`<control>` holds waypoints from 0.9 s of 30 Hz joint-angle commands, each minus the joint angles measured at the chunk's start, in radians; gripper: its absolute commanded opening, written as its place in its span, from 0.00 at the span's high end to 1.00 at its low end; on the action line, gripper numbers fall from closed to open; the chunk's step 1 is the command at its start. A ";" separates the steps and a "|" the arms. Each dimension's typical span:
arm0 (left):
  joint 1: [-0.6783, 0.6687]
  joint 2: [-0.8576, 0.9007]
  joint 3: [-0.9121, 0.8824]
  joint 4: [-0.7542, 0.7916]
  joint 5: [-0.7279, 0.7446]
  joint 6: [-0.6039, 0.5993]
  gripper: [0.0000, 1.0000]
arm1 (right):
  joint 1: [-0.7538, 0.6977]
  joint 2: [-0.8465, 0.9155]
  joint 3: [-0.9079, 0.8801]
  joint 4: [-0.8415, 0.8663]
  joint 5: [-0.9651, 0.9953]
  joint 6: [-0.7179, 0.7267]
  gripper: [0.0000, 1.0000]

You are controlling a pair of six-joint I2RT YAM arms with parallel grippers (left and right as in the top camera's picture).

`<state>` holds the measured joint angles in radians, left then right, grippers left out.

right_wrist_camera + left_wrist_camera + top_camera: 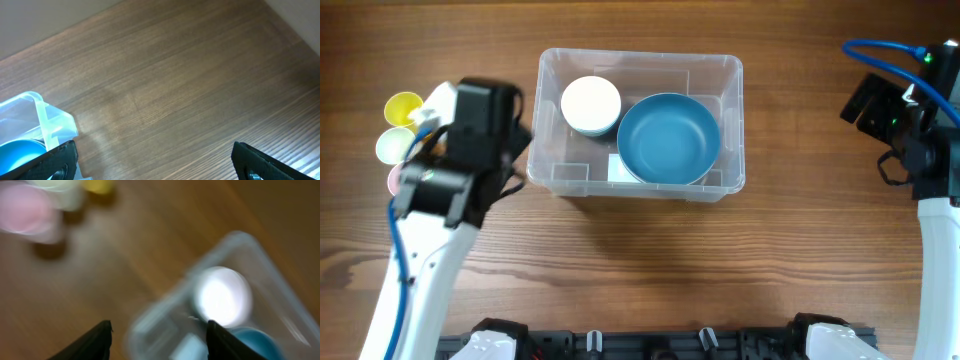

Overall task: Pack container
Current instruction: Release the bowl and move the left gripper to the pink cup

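The left pincer is released and empty, hovering just beside the left wall of the container. The container sits mid-bench and holds a blue bowl and a white bowl. The right pincer gapes wide, empty, well apart. Packing looks partway done. Next, the left arm likely must reach for the yellow cup or its neighbours.

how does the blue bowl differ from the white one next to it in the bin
The blue bowl is much wider than the white bowl. The blue bowl is deep blue; the white bowl is cream-white. The blue bowl fills the right side of the container; the white bowl sits at its left end. Both are round and inside it.
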<state>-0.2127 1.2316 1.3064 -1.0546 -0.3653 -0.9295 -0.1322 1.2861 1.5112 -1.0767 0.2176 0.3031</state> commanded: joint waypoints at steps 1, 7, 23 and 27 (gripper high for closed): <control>0.096 -0.049 0.006 -0.115 -0.241 0.011 0.27 | -0.003 0.000 0.000 0.003 -0.002 0.014 0.00; 0.233 -0.037 0.006 -0.106 -0.217 0.160 0.22 | -0.003 0.000 0.000 0.003 -0.001 0.014 0.00; 0.579 0.146 0.006 0.011 0.175 0.587 0.15 | -0.003 0.000 0.000 0.003 -0.001 0.014 0.00; 0.615 0.194 0.006 0.012 0.205 0.586 0.13 | -0.003 0.000 0.000 0.003 -0.002 0.014 0.00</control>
<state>0.3771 1.3922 1.3064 -1.0458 -0.2157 -0.4015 -0.1318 1.2865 1.5112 -1.0767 0.2176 0.3031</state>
